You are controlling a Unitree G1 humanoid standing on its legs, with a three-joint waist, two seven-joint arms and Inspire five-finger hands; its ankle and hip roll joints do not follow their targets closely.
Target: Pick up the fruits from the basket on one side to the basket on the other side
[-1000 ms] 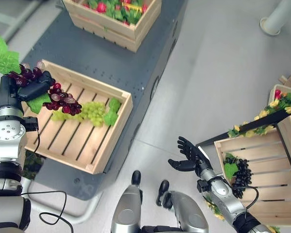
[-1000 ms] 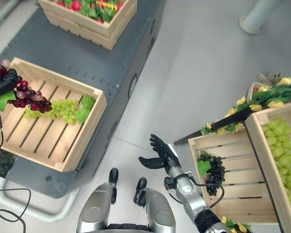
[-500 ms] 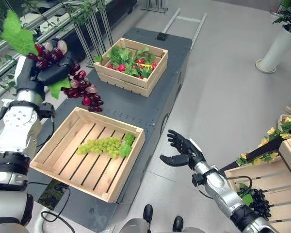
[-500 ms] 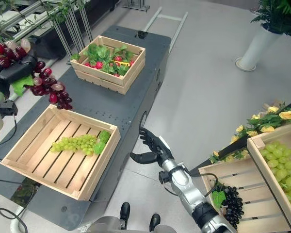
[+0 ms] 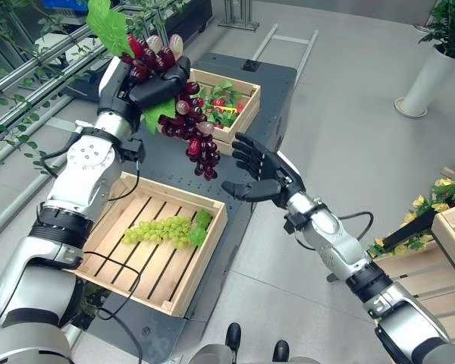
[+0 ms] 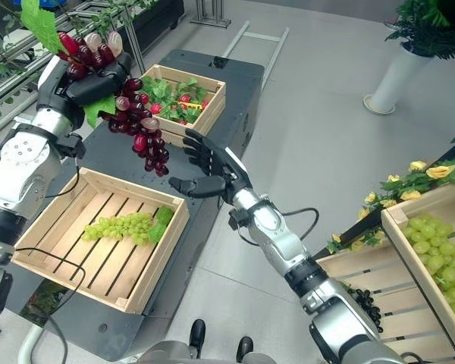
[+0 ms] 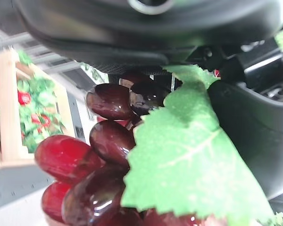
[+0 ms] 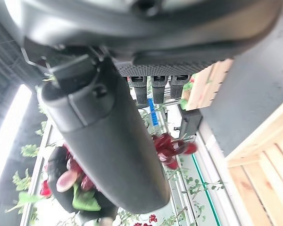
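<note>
Above the slatted wooden crate (image 5: 183,262), the left hand (image 5: 140,83) clutches glossy red grapes (image 5: 191,133). Right hand (image 5: 264,173) hangs spread wide. No writing is legible.

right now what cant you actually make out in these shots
- Red grape bunch: its stem end is wrapped inside the left hand, so the grasp point is hidden.
- Left wrist view: the leaf covers part of the bunch.
- Right hand: open, its palm side is only partly in view in the eye views.
- Far crate: contents too small to name beyond red pieces and greenery.
</note>
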